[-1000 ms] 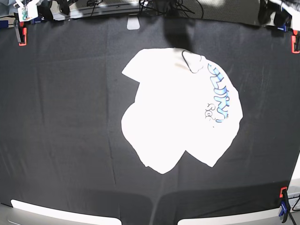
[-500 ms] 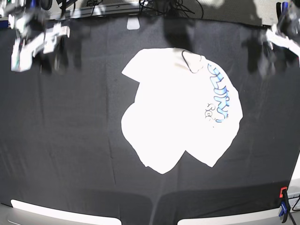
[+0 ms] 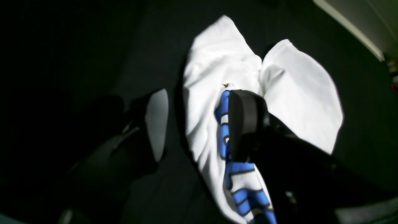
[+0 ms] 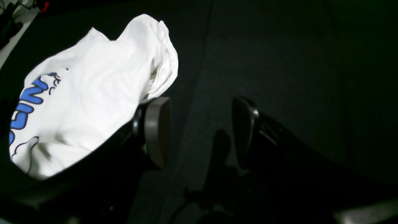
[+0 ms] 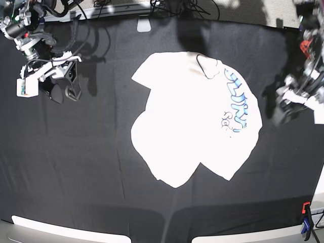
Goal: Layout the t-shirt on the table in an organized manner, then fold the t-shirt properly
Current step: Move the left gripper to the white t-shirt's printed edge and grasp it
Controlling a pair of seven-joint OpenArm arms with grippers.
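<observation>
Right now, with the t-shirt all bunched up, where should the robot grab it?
Probably the loose pointed corner of the t-shirt nearest the camera in the base view, where the cloth ends in a free flap on the table. Come down from above and pinch its edge. The open left gripper hangs closer, beside the printed edge.

Right hand (image 4: 200, 133) fingers spread above the table (image 4: 295, 62), crumpled t-shirt (image 4: 93, 102) just beside

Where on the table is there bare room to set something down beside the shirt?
Widest: the bare black table between the t-shirt and the right end effector. Also bare: the strip along the near edge. Tighter: between the shirt's lettered side and the left end effector.
</observation>
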